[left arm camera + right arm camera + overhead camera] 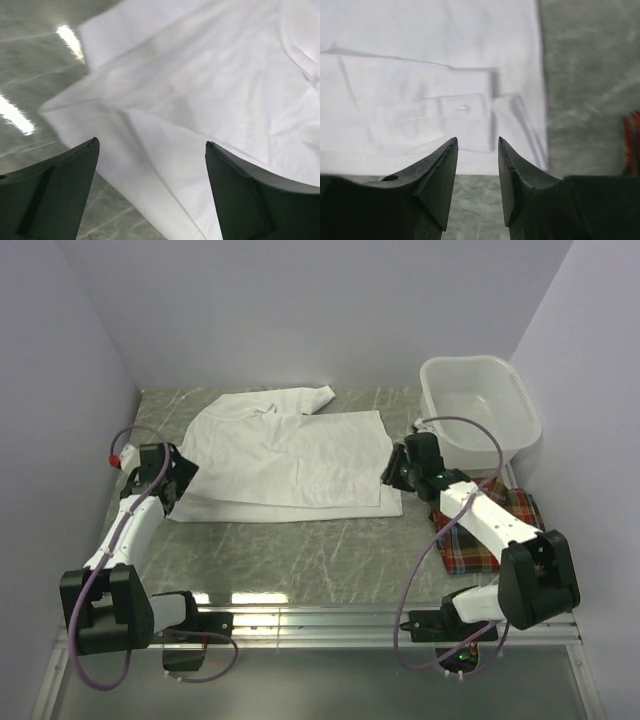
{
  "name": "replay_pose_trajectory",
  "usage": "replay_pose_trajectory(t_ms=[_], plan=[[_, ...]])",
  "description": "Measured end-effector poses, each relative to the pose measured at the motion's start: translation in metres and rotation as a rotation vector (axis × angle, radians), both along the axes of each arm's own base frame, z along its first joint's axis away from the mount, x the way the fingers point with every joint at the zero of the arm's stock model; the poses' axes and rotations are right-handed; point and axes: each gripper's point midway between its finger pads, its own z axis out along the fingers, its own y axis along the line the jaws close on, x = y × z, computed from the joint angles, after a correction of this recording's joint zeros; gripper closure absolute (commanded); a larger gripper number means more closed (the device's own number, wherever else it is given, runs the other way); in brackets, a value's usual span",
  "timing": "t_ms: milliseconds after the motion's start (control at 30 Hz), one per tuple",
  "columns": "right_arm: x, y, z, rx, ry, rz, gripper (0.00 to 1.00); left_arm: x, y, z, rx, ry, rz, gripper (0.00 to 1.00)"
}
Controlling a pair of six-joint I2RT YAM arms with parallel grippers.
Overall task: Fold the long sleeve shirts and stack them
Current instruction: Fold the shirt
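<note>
Mid-fold: white collared shirt (pixel 290 455) lies part-folded, centre-back of tabletop (pixel 320 550). Left gripper (pixel 175 475) spread wide at its left corner, right gripper (pixel 392 465) parted at its right edge, both empty. Plaid shirt (pixel 480 550) near right edge. Next, likely: fresh grip, another fold.

you're looking at a plain white shirt (pixel 290 455) on a grey-green table (pixel 320 550) veined with pale marble streaks. the plaid shirt (pixel 497 532) shows red, orange and dark checks. the basin (pixel 480 405) is white. the left arm (pixel 135 525) and right arm (pixel 490 520) are white with black joints, their cables (pixel 404 618) purple.
</note>
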Motion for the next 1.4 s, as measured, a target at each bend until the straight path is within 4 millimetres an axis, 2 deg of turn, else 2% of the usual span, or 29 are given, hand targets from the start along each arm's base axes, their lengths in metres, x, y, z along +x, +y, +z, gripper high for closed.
replay_pose_trajectory(t_ms=[67, 167, 267, 333, 467, 700, 833, 933, 1067, 1267, 1400], plan=[[0.009, 0.023, 0.013, -0.02, -0.035, 0.071, 0.53, 0.014, -0.018, 0.014, 0.045, -0.023, -0.075, 0.14], [0.018, 0.051, 0.011, -0.048, -0.029, 0.152, 0.57, 0.032, -0.043, 0.019, 0.096, -0.013, -0.173, 0.21], [0.024, 0.07, -0.008, -0.085, 0.018, 0.205, 0.58, 0.047, -0.064, 0.004, 0.121, 0.036, -0.251, 0.29], [0.024, 0.081, -0.026, -0.115, 0.069, 0.24, 0.58, 0.053, -0.069, -0.014, 0.131, 0.09, -0.279, 0.32], [0.016, 0.094, -0.054, -0.154, 0.143, 0.294, 0.59, 0.054, -0.068, -0.048, 0.147, 0.197, -0.298, 0.43], [0.0, 0.094, -0.081, -0.18, 0.231, 0.326, 0.59, 0.046, -0.059, -0.084, 0.177, 0.331, -0.292, 0.46], [-0.006, 0.093, -0.088, -0.178, 0.247, 0.328, 0.59, 0.044, -0.051, -0.086, 0.175, 0.346, -0.27, 0.45], [-0.013, 0.092, -0.088, -0.171, 0.251, 0.336, 0.6, 0.042, -0.042, -0.087, 0.163, 0.352, -0.244, 0.4], [-0.038, 0.091, -0.088, -0.153, 0.29, 0.368, 0.6, 0.024, -0.039, -0.087, 0.141, 0.36, -0.24, 0.34], [-0.096, 0.093, -0.089, -0.103, 0.409, 0.454, 0.6, -0.031, -0.042, -0.088, 0.083, 0.407, -0.261, 0.25], [-0.119, 0.099, -0.091, -0.09, 0.442, 0.503, 0.59, -0.059, -0.044, -0.088, 0.034, 0.422, -0.266, 0.19]])
